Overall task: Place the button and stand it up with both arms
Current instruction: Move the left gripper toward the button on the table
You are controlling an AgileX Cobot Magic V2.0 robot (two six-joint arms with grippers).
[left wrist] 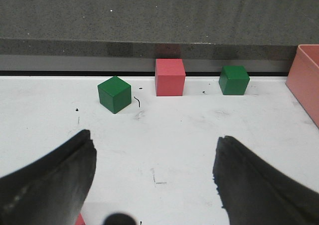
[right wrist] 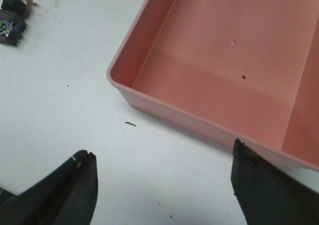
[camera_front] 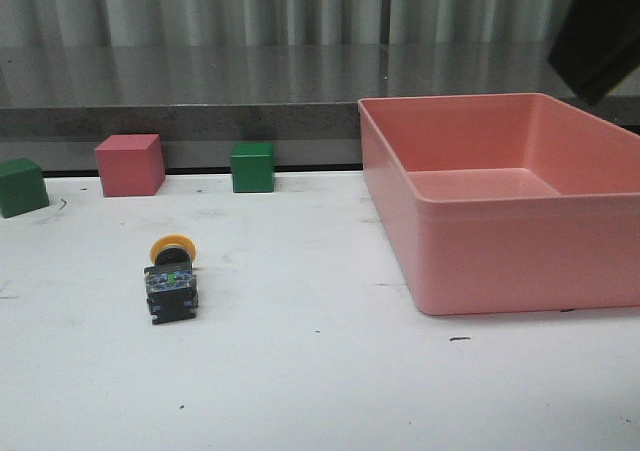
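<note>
Both dark glossy grippers, left (left wrist: 154, 185) and right (right wrist: 164, 190), gape wide above the white table (camera_front: 320, 391). Yellow-capped push button (camera_front: 172, 279) lies on its side, left of the pink plastic bin (camera_front: 500, 201); no legible writing.

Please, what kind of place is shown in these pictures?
Probably a robot test bench in a lab, not a home: a scuffed white table holding coloured practice cubes, a pink bin and an industrial push button, with curtains behind.
</note>
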